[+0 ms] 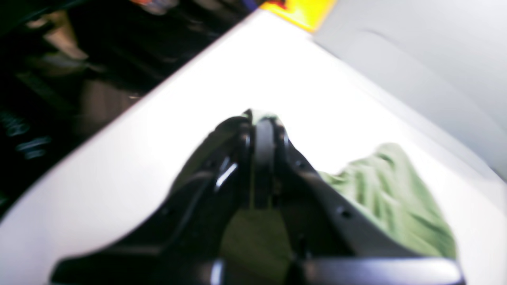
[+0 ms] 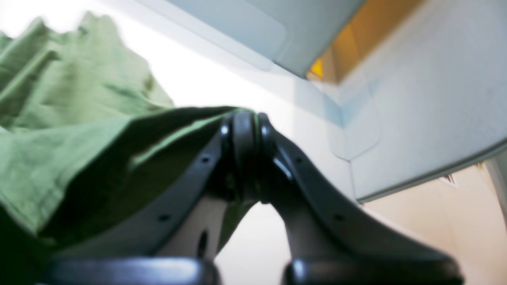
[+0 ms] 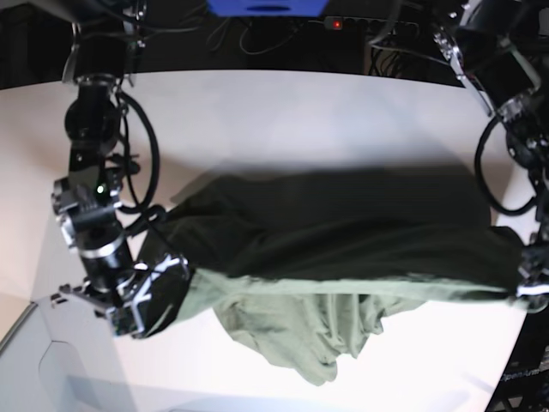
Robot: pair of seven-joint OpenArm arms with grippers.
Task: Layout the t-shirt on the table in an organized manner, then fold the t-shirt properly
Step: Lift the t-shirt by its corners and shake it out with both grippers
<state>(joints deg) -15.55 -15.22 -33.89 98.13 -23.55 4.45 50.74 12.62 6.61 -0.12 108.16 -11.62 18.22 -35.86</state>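
Left wrist view: left gripper [image 1: 263, 122] pressed together, a sliver of pale green cloth pinched at the fingertips. More of the t-shirt [image 1: 392, 198] bunched in wrinkles just right of the black fingers, hanging over the white table [image 1: 237, 79]. Table edge running diagonally up toward a yellow patch [image 1: 301, 12] at the top; dark, blurred clutter beyond that edge on the left. Whole picture soft with blur.

Right wrist view: right gripper [image 2: 245, 118] pressed together, the green t-shirt [image 2: 71, 118] clamped between the tips. Cloth spreading away to the left in heavy folds, lit on top and shadowed underneath. Bright table [image 2: 206, 75] behind the cloth. Pale grey panels [image 2: 416, 99] to the right, an orange strip [image 2: 356, 43] showing between them.

Base view: t-shirt [image 3: 343, 249] stretched across the middle of the table [image 3: 283, 112], held off the surface along its upper fold between the two arms. Right gripper [image 3: 159, 296] near the table's front-left corner, pinching one end of the cloth. Left gripper [image 3: 530, 287] at the table's right edge, pinching the other end. Lower part of the shirt sagging in a crumpled bunch toward the front edge, touching the surface there. Dark, shaded part of the shirt behind the raised edge. Cables [image 3: 141, 146] looping beside the arm on the left.
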